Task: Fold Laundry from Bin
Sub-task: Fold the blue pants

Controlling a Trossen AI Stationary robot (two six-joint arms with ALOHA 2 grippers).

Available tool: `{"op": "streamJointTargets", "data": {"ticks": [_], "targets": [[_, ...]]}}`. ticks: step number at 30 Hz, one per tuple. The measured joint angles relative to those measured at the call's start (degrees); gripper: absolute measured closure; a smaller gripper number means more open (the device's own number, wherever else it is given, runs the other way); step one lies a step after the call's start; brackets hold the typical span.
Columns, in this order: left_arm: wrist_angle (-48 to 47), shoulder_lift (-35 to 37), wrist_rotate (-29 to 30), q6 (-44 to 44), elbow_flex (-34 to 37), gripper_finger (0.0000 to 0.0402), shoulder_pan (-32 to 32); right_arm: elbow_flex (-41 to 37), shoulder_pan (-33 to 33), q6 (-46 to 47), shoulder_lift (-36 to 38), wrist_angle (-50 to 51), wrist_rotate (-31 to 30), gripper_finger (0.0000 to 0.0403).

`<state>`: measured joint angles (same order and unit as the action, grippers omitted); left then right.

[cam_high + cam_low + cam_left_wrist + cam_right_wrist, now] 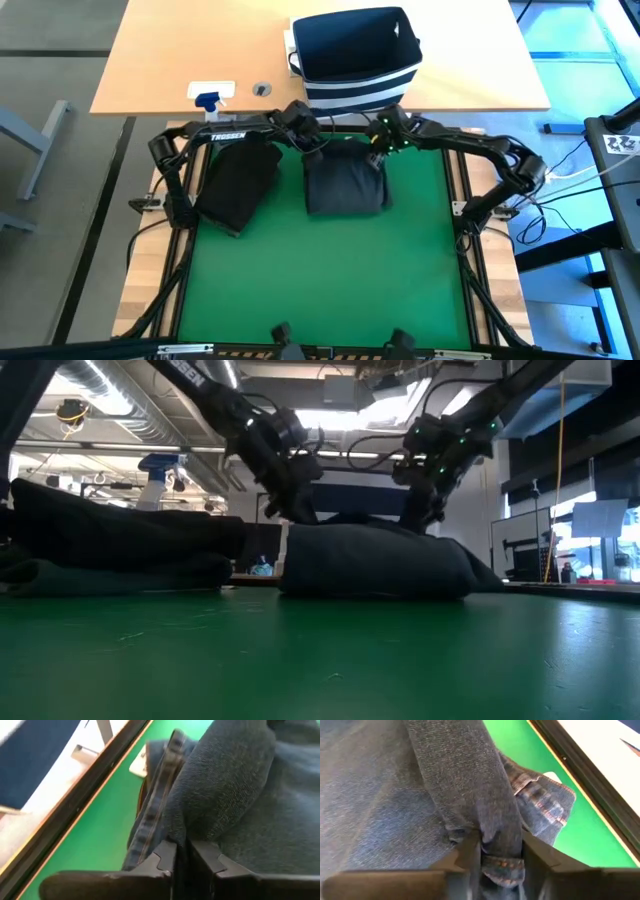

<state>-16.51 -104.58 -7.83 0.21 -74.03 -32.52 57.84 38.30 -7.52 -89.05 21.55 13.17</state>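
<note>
The green mat point(330, 270) fills the lower centre of the high view, a flat place for folding. On it, just above centre, lies a folded dark denim garment point(345, 185), set squarely as if being given its last crease. Left of it sits a black garment point(235, 185), apparently already folded and put aside. The bin point(355, 55) stands at the upper centre on the wooden table point(180, 50), off the mat and within reach of both arms.

Both grippers meet at the denim's far edge. The left gripper point(182, 857) has its fingers nearly closed, pinching a thin fold of cloth. The right gripper point(501, 852) holds a thicker seam between its parted fingers, probably to keep the edge aligned.

The bin's inside is dark, so whether laundry remains there cannot be told. The low view hides the fingertips behind the cloth.
</note>
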Motion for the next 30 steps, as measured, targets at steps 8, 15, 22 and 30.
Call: {"op": "streamJointTargets", "data": {"ticks": [8,15,22,30], "targets": [[-1.78,1.03,5.59,0.07,-1.08,0.0294,-0.77,1.74,0.00,-0.09,-1.88,-2.56,-13.66,0.0205],[-5.57,7.59,9.25,-2.31,-4.64,0.0267,-0.83,12.80,0.00,-2.45,-1.82,11.04,-18.11,0.0162],[-0.88,9.37,-3.80,-7.09,-3.83,0.0267,1.60,13.72,-0.24,0.56,-1.84,10.30,2.53,0.0158],[4.24,0.24,5.50,-7.27,3.08,0.0266,5.08,-1.14,-4.71,6.07,-5.82,-14.97,-2.38,0.0157]]}}
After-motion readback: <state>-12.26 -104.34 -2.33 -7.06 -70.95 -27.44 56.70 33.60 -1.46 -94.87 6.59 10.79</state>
